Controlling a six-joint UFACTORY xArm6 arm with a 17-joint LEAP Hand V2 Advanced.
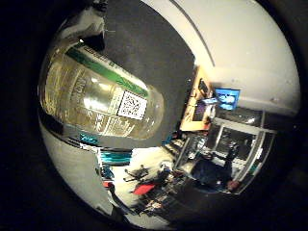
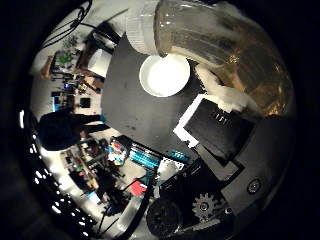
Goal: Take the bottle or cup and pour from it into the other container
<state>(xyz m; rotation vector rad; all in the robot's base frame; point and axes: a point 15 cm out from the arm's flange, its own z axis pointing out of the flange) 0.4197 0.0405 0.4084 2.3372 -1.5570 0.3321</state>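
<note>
**Bottle tipped over the bowl**

I see my hand (image 2: 220,130) clenched around a clear bottle (image 1: 96,98) of yellowish liquid, green-banded label, white cap (image 2: 141,27). It lies against the palm, tilted, neck above a white bowl (image 2: 165,75) on the dark table (image 2: 130,110) beyond.
</note>
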